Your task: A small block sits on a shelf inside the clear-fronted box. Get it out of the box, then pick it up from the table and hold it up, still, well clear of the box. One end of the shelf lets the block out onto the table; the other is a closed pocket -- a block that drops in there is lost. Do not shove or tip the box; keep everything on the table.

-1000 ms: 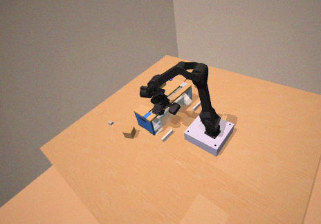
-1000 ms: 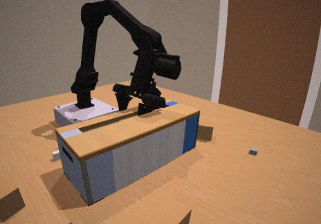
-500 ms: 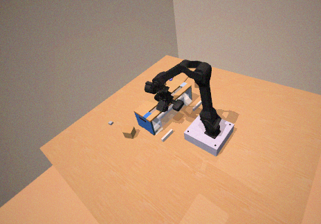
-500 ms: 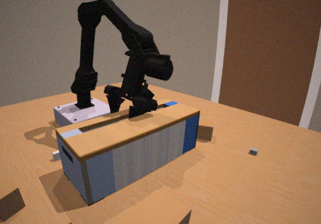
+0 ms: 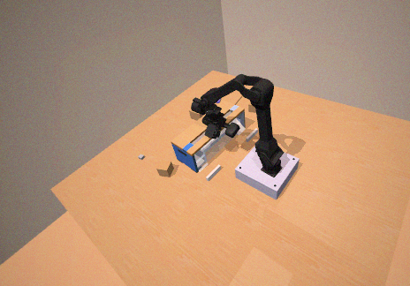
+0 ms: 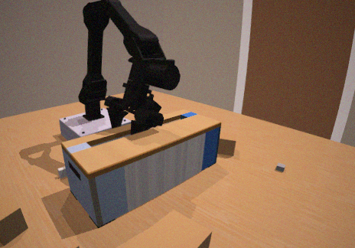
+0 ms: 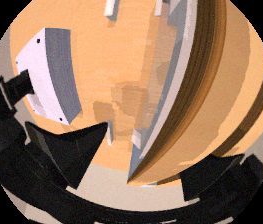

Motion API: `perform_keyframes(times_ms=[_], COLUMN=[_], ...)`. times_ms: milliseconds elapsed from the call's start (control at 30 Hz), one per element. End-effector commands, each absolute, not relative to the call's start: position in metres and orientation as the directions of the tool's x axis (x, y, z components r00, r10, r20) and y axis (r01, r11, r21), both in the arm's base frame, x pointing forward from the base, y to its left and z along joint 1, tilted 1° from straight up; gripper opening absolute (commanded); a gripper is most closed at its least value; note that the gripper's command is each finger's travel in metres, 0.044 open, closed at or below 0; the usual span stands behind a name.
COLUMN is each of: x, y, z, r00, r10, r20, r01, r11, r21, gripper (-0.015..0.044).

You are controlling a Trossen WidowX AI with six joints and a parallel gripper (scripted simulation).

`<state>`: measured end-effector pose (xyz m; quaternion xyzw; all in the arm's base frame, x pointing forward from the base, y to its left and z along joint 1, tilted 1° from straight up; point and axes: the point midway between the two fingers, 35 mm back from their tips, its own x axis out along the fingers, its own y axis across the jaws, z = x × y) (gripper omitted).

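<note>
Block: I cannot make out the task's block on the shelf; by the task it starts inside the box [image 5: 186, 158] [image 6: 164, 173] [image 7: 234, 95]; arm and roof obstruct my view.
Loose item: a small grey cube [image 5: 141, 156] [image 6: 280, 168] lies outside, toward the counter's left edge in the top view; I cannot confirm what it is.
Roof slot [image 6: 111, 138] [image 7: 252, 117]: runs lengthwise; one finger stands at it, the other on the side facing the arm's base [image 5: 252, 173] [image 6: 70, 125] [image 7: 32, 75].
Ends: one carries blue panels, the other pale; I cannot certify which is the exit.
Hazard, box: lowering or sweeping with the fingers so near the roof strip could catch it; the box would then shove or tip.
Hazard, block: a push toward the wrong end would drop it into the closed pocket, lost; poor sight of the shelf would be the cause.
Pincer [image 5: 223, 130] [image 6: 127, 124] [image 7: 142, 132]: spread wide, nearly its full reach; nothing gripped; contact with the roof edge cannot be told.
Recommendation: I would establish block and exit end first; then work gently along the slot.
</note>
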<state>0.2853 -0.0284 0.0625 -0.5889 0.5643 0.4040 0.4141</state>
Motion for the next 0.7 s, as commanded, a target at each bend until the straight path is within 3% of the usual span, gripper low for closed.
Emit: perform_keyframes(times_ms=[0, 667], x=[0.286, 0.287], y=[-0.039, -0.086], z=[0.064, 0.065], r00=[0.044, 0.044], r10=[-0.337, -0.341], r20=[-0.94, -0.939], r01=[-0.999, -0.999], r11=[-0.018, -0.018], r21=[-0.04, -0.04], gripper=[0.04, 0.04])
